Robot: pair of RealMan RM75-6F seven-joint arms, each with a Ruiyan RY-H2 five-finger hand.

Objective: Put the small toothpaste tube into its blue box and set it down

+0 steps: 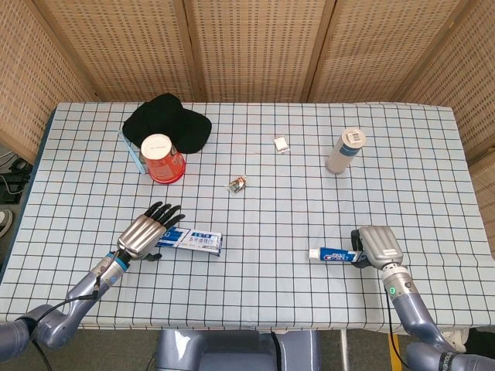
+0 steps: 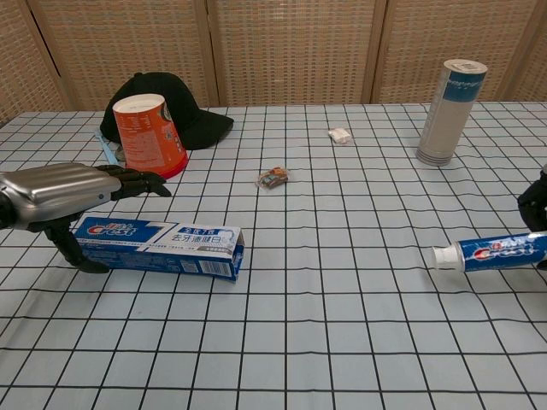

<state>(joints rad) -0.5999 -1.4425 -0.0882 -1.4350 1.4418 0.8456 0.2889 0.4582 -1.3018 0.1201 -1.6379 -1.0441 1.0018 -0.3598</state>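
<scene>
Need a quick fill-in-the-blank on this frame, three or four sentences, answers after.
1. The left hand hovers over the end of the long blue cardboard toothpaste ____.
2. The right hand holds the small blue toothpaste tube with its white cap pointing toward the robot's ____.
3. The orange paper cup stands beside a black ____.

Missing: box; left; cap

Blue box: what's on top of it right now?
The left hand hovers over the blue box's left end, fingers spread. That end is covered in the head view; actual contact can't be confirmed.
</scene>
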